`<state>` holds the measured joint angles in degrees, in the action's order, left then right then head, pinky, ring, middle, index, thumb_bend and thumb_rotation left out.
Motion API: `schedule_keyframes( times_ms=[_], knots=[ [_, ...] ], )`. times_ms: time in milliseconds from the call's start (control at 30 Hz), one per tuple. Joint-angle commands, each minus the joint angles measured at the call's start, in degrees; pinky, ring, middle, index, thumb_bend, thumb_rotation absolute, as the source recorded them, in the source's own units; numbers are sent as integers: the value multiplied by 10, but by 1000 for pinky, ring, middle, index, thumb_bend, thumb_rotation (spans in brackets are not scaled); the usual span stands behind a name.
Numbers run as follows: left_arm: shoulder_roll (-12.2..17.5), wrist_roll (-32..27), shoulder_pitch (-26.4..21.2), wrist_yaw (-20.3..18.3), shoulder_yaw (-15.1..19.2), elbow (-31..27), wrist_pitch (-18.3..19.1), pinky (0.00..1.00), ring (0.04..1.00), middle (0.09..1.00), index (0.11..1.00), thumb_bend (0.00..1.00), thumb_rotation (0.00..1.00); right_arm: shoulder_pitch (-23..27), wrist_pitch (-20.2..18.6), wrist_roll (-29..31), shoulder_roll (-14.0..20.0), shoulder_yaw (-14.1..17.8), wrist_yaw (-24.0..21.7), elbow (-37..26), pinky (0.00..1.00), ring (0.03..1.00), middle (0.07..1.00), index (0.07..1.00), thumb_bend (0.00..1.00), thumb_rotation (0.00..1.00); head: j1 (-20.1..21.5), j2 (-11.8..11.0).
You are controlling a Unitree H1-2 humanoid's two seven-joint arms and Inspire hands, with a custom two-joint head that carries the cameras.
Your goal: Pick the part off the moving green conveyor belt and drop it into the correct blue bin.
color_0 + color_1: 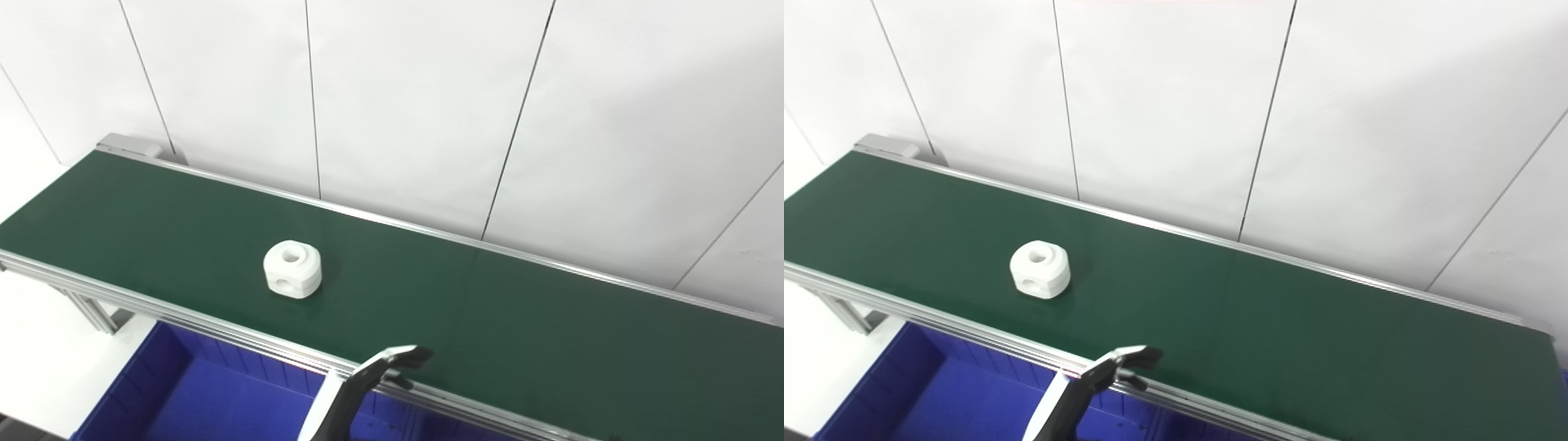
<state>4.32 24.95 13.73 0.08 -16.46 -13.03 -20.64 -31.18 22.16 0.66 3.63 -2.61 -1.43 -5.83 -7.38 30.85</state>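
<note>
White wall panels backed everything. Nearest, a blue bin [184,386] sat under the belt edge, ready for drops. One robot hand [392,361] hovered empty at the rail, fingers loosely spread, waiting. Farther out, the white part [293,268] rode the green belt [490,318].

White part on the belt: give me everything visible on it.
The white part is a chunky, rounded block that looks like matte moulded plastic. It has a hole in its top face, a smaller opening in the side facing the camera, and a seam around its middle. It sits flat and upright on the green conveyor belt, left of centre, nearer the front rail. Only the belt touches it; the robot hand is apart, to its lower right.
</note>
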Motion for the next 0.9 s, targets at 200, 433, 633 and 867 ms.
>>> schedule_keyframes(
  times_ms=[200,433,633,867],
  knots=[
    [61,128,-182,-10,37,3,3,799,843,847,814,975,370,6,9,0,-9,-3,-1,-11,731,795,987,936,853,1000,7,-1],
    [125,197,-297,0,25,124,-27,839,858,862,840,997,290,6,5,-6,-17,-7,-1,-17,722,791,986,923,851,1000,13,2],
    [147,231,-342,23,16,207,-23,730,789,814,816,1000,302,6,15,-8,-16,-10,-3,-15,722,789,992,927,844,1000,16,8],
    [181,231,-373,-11,5,257,-9,789,808,806,782,1000,277,4,14,-3,-15,-14,-6,-20,730,802,991,925,849,1000,19,12]
  ],
)
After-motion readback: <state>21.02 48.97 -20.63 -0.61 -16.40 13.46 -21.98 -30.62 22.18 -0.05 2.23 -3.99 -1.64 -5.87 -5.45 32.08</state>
